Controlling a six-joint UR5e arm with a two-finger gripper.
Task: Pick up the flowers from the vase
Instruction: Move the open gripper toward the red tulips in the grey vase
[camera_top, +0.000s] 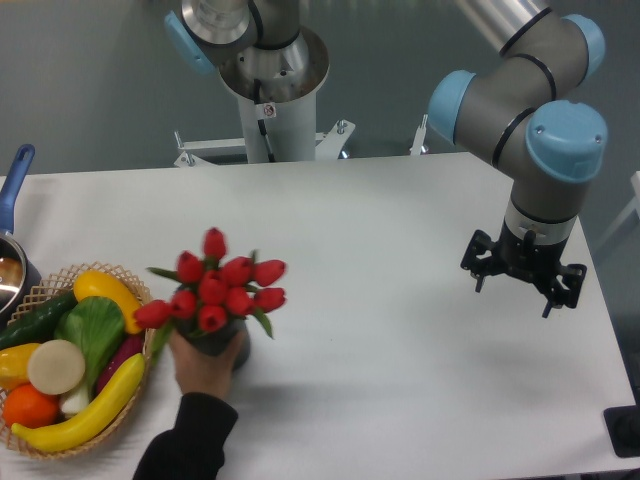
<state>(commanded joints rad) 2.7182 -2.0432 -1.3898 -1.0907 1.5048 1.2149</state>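
A: Where do things stand?

B: The flowers (222, 288), a tight bunch of red tulips, sit in the vase (216, 343) at lower left of centre on the tabletop (400, 230). A person's hand (205, 362) is wrapped around the vase from below, so little of its dark body shows.

A: And the gripper (522, 276)?

B: At the right of the frame, well apart from the flowers, hanging above the tabletop with its fingers pointing down. They look spread and nothing is held between them, though from this angle I can't judge how wide.

A: What could go wrong from here?

B: Mostly the hand. If the arm sweeps left while it is around the vase, the fingers could strike it. I'd judge the approach shouldn't start until the hand has gone.

A: Anything else?

B: The buds are clustered and the stems hide under leaves, so a closing gripper may pinch only a few blooms and leave the rest. The vase looks small, so pulling the stems at an angle could tip it or drag it along. The wicker basket (132, 412) of toy vegetables lies just to the left, and an overshoot could knock it.
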